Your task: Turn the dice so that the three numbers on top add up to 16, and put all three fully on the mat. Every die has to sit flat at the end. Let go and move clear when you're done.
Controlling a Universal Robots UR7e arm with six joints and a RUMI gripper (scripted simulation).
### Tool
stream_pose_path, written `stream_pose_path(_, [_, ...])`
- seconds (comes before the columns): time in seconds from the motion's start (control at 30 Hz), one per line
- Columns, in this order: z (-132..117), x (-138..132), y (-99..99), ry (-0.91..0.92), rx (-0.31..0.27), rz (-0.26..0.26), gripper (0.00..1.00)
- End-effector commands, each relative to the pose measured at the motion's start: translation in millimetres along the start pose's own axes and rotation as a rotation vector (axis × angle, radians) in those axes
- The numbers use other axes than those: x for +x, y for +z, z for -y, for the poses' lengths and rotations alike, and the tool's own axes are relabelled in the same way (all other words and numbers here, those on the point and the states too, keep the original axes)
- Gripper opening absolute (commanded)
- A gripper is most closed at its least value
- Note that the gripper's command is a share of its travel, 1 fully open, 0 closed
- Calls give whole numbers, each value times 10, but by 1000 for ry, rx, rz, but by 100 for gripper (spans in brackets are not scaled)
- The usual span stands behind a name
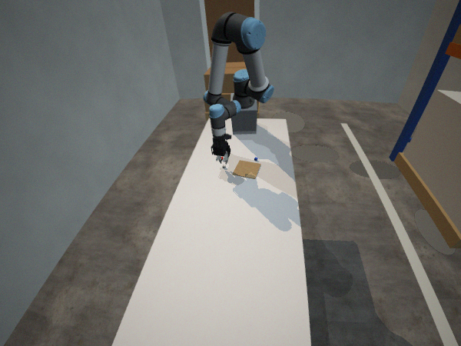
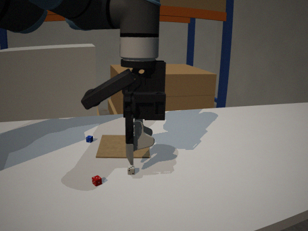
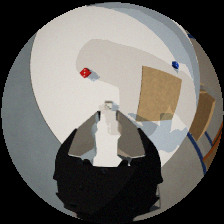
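A white die (image 1: 223, 166) (image 2: 131, 170) (image 3: 108, 105) sits on the table in front of the mat, as the exterior camera sees it. My gripper (image 2: 132, 162) (image 3: 108, 111) is partly open and empty, fingers pointing down, with its tips just above the white die. A red die (image 2: 97, 180) (image 3: 85, 73) lies on the table, left of and nearer than the white one in the exterior view. A blue die (image 1: 256, 158) (image 2: 89, 138) (image 3: 175, 65) lies just off the far left corner of the brown mat (image 1: 247, 168) (image 2: 110, 149) (image 3: 160, 92). The top pips are too small to read surely.
The white table (image 1: 230, 269) (image 2: 205, 185) carries the arm's base (image 1: 244, 121) at its far end in the top view. Cardboard boxes (image 2: 190, 84) and a blue and orange rack (image 2: 224, 51) stand beyond the table. The arm's shadow falls across the table and mat.
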State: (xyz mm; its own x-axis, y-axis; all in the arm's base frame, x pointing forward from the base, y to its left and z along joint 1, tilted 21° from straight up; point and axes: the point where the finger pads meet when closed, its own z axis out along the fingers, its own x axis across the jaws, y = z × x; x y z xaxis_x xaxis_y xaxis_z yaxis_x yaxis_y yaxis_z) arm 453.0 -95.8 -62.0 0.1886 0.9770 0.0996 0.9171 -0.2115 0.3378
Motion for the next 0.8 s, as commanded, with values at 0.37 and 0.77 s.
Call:
stream_pose_path(0.37, [-5, -2, 85, 0, -1, 1, 18])
stream_pose_path(0.77, [-5, -2, 86, 0, -1, 1, 18])
